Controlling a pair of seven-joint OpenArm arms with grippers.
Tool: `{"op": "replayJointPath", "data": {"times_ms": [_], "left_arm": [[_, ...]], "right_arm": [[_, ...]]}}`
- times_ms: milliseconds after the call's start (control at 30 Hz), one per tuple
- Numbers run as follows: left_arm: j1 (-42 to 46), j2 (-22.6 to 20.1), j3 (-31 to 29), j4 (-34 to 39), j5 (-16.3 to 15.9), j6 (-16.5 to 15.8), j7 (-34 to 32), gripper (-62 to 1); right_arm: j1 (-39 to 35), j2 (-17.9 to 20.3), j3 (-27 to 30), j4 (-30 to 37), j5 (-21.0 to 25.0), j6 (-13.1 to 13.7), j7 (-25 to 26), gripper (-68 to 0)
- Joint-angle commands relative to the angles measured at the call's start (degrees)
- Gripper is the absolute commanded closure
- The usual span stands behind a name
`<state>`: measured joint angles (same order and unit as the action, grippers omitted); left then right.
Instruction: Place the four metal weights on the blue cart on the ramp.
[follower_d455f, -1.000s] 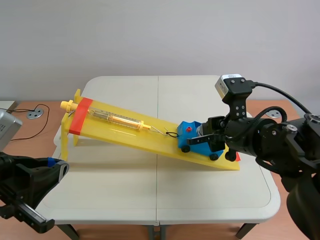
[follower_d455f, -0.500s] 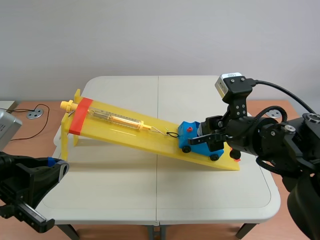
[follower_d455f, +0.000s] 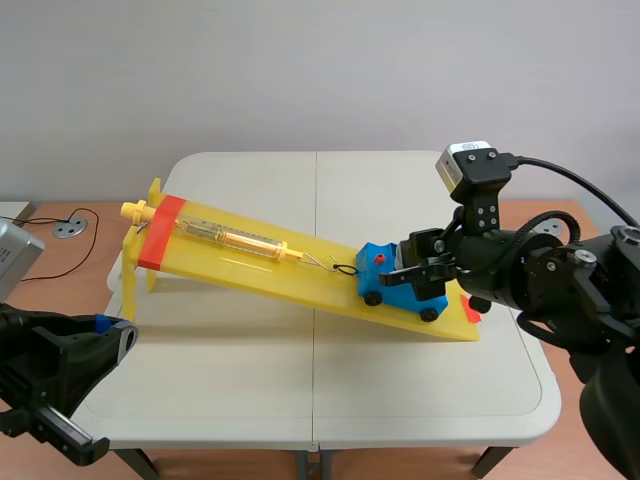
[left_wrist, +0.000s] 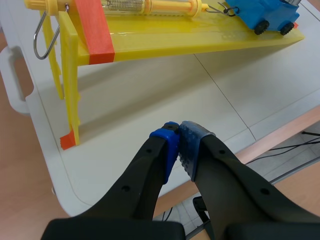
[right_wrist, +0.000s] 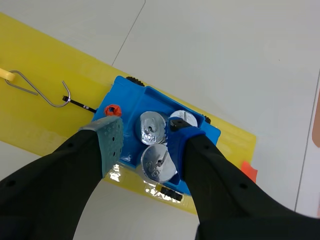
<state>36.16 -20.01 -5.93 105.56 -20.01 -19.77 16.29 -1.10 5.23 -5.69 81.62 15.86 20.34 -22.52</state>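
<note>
Right tool (right_wrist: 146, 142): it hangs just above the blue cart (right_wrist: 131, 107). Its fingers are spread apart and there is nothing between them. One pad is over the cart's end with the red knob (right_wrist: 113, 110), and the other finger crosses the tray.

Left tool (left_wrist: 178, 137): the two pads are pressed together on nothing. It is low over the near corner of the bench (follower_d455f: 260, 380), well apart from the cart.

Blue cart: it stands on its wheels near the lower end of the yellow ramp (follower_d455f: 240, 262). A wire hook (right_wrist: 37, 90) joins it to the spring scale (follower_d455f: 235, 238) that lies along the ramp.

Metal weights: three silver discs are in the cart's tray. One is in the middle (right_wrist: 152, 128), one is nearer to the ramp's edge (right_wrist: 159, 161), and one is half behind the finger (right_wrist: 181, 119). They lie close together.

Fourth weight: I cannot find it in any view. The finger hides a part of the tray, so it may be under there, but I cannot tell.

Progress: at least three of the four weights seem to be placed. The task looks nearly finished or just finished.

Left to do: probably to lift the right tool away and confirm that four weights are in the tray. If only three are there, one more must be brought.
</note>
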Motion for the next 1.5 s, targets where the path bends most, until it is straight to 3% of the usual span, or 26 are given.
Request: {"op": "replayJointPath", "data": {"times_ms": [0, 167, 400, 600, 733, 833, 900, 1000, 1467], "left_arm": [[-0.94, 1.42, -0.83, 3.82, -4.26, -1.42, -5.68, -3.6], [-0.94, 1.42, -0.83, 3.82, -4.26, -1.42, -5.68, -3.6], [-0.96, 1.42, -0.83, 3.82, -4.24, -1.46, -5.25, -3.6], [-0.96, 1.42, -0.83, 3.82, -4.24, -1.46, -4.63, -3.6], [-0.96, 1.42, -0.83, 3.82, -4.22, -1.46, -4.57, -3.6], [-0.96, 1.42, -0.83, 3.82, -4.22, -1.44, -4.44, -3.6], [-0.96, 1.42, -0.83, 3.82, -4.22, -1.44, -4.44, -3.6], [-0.96, 1.42, -0.83, 3.82, -4.22, -1.44, -4.44, -3.6], [-0.96, 1.42, -0.83, 3.82, -4.22, -1.44, -4.44, -3.6]], "right_arm": [[6.01, 1.29, 1.46, 4.79, 2.12, 0.07, 8.96, -21.8], [5.88, 1.36, 3.76, 6.34, 2.16, 0.11, 8.72, -21.8], [5.33, 4.59, 6.03, 9.55, 5.44, 1.07, 5.90, -21.8], [2.73, 7.04, 7.17, 11.80, 8.76, 4.70, 4.57, -21.3], [-0.20, 8.44, 7.21, 13.42, 10.32, 7.43, 3.30, -14.8], [-2.54, 9.20, 7.91, 15.56, 10.32, 7.30, 2.03, -4.1], [-4.04, 9.53, 8.74, 16.55, 10.29, 6.99, 1.60, -1.1], [-5.62, 9.66, 9.51, 16.74, 10.10, 5.55, 1.44, -0.8], [-5.38, 7.48, 5.60, 11.26, 7.69, 4.20, 3.82, -0.8]]}}
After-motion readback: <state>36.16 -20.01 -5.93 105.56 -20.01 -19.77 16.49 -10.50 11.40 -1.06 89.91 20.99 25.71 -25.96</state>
